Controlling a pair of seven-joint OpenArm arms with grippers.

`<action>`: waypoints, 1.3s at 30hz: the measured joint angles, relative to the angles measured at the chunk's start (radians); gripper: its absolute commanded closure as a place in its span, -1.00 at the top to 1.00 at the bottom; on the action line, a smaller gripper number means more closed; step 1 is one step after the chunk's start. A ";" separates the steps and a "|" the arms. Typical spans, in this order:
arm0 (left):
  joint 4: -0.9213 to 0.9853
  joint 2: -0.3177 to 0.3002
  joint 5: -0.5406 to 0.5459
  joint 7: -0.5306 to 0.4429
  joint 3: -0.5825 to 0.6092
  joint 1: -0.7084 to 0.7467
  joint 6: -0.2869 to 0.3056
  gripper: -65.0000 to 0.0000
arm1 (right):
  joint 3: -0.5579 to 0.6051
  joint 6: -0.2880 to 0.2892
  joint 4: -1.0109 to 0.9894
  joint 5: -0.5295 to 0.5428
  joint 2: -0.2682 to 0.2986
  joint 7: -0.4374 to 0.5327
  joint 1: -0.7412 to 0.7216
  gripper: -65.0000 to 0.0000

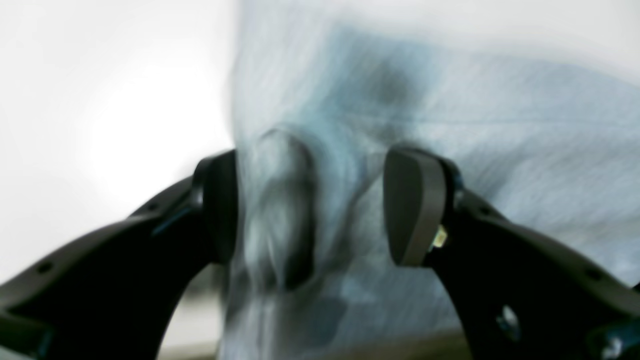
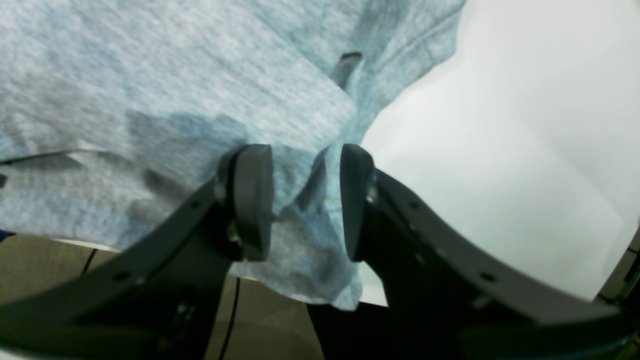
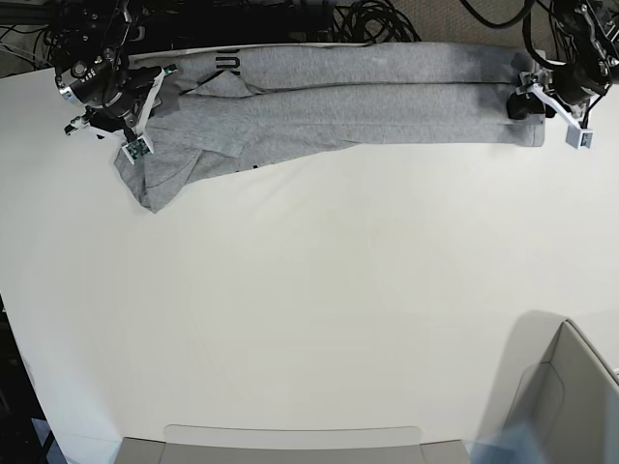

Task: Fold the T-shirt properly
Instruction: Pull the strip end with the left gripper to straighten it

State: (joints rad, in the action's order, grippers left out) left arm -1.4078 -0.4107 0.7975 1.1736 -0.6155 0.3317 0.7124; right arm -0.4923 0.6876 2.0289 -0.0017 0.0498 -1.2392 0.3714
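White table, base view: bare surface of the table (image 3: 290, 309) runs from the shirt's near edge down to the grey bin; a gripper could pass there.
Grey T-shirt (image 3: 319, 106): lies as a long band across the far side, with raised folds at the end by the right gripper (image 3: 135, 121).
Left gripper (image 3: 542, 104): occupies the band's other end; jaws apart in the wrist view, a raised fold between them.
Right gripper, jaws: apart, over cloth; bare table just beside one finger.
Grey bin (image 3: 571, 401): walls stand at the near corner, on the left arm's side, an obstacle there.
Cables (image 3: 377, 21): coiled beyond the far edge, near the cloth.
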 measured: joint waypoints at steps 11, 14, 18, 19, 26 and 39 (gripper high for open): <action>0.081 -0.008 0.032 -0.063 0.022 -0.015 0.010 0.28 | -0.002 0.000 0.000 0.002 -0.001 -0.001 0.003 -0.30; 0.080 -0.009 0.031 -0.073 0.040 -0.010 0.007 0.25 | -0.002 0.000 0.000 0.001 -0.001 0.000 0.003 -0.30; 0.080 -0.037 0.047 -0.089 0.048 0.029 0.011 0.24 | -0.002 0.000 0.000 0.002 -0.001 -0.001 0.003 -0.30; 0.080 -0.047 0.052 -0.087 0.048 0.043 0.018 0.24 | -0.002 0.000 0.000 0.002 0.000 -0.001 0.002 -0.30; 0.080 -0.078 0.051 -0.088 0.049 0.069 0.018 0.21 | -0.002 0.000 0.000 -0.002 0.000 -0.002 -0.004 -0.30; 0.080 -0.117 -0.016 -0.101 0.189 0.068 0.003 -0.94 | -0.002 0.000 0.000 0.001 0.000 -0.002 -0.003 -0.30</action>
State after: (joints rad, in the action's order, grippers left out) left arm -1.3277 -0.5278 0.7815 1.0721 -0.4267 0.4000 0.7158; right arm -0.4942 0.6876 2.0289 -0.0010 0.0494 -1.2411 0.3683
